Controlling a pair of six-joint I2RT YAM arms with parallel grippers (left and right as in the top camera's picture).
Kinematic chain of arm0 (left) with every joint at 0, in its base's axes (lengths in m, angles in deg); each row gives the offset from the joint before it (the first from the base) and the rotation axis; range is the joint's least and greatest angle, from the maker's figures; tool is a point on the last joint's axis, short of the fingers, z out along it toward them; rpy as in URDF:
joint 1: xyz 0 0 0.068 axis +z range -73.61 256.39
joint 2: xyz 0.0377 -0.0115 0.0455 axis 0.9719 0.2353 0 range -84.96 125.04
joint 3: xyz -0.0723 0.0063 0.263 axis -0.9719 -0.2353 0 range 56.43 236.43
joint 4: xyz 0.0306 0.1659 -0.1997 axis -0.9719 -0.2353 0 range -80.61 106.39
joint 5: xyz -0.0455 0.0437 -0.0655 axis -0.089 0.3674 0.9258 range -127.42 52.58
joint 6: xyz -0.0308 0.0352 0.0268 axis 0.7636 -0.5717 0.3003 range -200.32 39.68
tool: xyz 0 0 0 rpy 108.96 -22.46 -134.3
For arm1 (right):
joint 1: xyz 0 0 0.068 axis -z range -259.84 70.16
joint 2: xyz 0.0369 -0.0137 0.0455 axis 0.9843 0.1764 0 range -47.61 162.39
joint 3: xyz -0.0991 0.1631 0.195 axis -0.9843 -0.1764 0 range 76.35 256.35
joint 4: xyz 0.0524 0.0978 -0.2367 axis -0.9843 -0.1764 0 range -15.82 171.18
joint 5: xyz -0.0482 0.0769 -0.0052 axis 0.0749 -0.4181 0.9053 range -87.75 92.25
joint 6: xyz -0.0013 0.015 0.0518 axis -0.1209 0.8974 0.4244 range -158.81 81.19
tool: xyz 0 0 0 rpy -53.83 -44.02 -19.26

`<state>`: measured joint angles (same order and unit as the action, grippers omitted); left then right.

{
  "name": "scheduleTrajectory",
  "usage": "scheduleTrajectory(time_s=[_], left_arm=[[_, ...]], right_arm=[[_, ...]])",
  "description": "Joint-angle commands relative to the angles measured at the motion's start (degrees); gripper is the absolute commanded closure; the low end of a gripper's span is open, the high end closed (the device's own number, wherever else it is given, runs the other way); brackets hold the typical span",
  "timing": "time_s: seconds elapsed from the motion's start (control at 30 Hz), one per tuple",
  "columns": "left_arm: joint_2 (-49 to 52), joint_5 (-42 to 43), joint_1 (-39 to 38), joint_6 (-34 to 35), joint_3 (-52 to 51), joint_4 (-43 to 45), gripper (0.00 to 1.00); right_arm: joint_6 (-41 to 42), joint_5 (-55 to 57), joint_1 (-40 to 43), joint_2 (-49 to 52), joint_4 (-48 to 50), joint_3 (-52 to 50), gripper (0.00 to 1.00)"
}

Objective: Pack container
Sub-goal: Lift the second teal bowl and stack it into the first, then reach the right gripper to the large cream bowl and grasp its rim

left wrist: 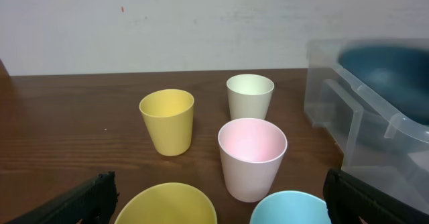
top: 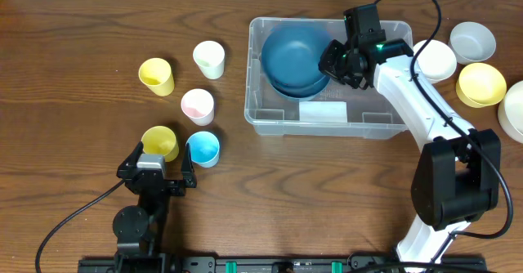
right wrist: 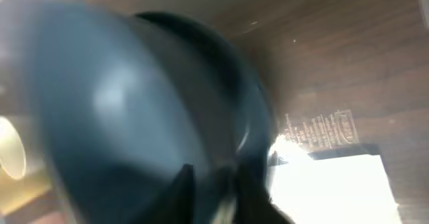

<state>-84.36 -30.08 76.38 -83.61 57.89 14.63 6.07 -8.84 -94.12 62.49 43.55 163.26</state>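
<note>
the dark wooden worktop (top: 82,28) carries everything. the container (top: 278,119), a large clear plastic rectangular bin with rounded corners and a white label, sits upper centre of the overhead view. in its left half lies a stack of dark blue round bowls (top: 292,54), two by the look of the rims. the rest of the bin floor is bare. so the packing is begun but, i judge, far from finished.

right of the bin four bowls wait on the wood: a white bowl (top: 433,59) just beside its right wall, a pale grey bowl (top: 472,40), a yellow bowl (top: 480,83), and a cream bowl (top: 515,109) cut by the right edge.

left of the bin five cups stand upright and apart: a far yellow cup (top: 155,75), a pale cream cup (top: 209,59), a pink cup (top: 197,105), a near yellow cup (top: 160,142) and a light blue cup (top: 203,148).

the right claw (top: 335,62) hangs inside the bin at the right rim of the blue stack. its wrist view is blurred, and i cannot tell whether it is clamped on the rim or free of it. the left claw (top: 160,168), lower left, is spread wide, released, holding nothing.
</note>
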Motion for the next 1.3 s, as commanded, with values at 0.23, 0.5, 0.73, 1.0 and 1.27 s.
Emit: scheduleTrajectory(time_s=[0.23,0.5,0.73,1.0,1.27], left_arm=[[-0.33,0.63,0.33,-0.76,-1.22,-1.62,0.02],[-0.33,0.61,0.33,-0.76,-1.22,-1.62,0.02],[-0.33,0.63,0.33,-0.76,-1.22,-1.62,0.02],[-0.33,0.63,0.33,-0.76,-1.22,-1.62,0.02],[-0.33,0.63,0.33,-0.76,-1.22,-1.62,0.02]], right_arm=[[-1.49,-0.76,-0.35,0.13,0.68,0.50,0.32],[-12.55,0.55,0.96,-3.02,-10.58,18.73,0.15],[-4.90,31.32,12.24,-5.05,-41.40,39.74,0.01],[0.33,24.81,38.84,-4.35,-49.27,34.51,0.01],[0.76,21.14,54.60,-4.35,-40.98,21.44,0.01]])
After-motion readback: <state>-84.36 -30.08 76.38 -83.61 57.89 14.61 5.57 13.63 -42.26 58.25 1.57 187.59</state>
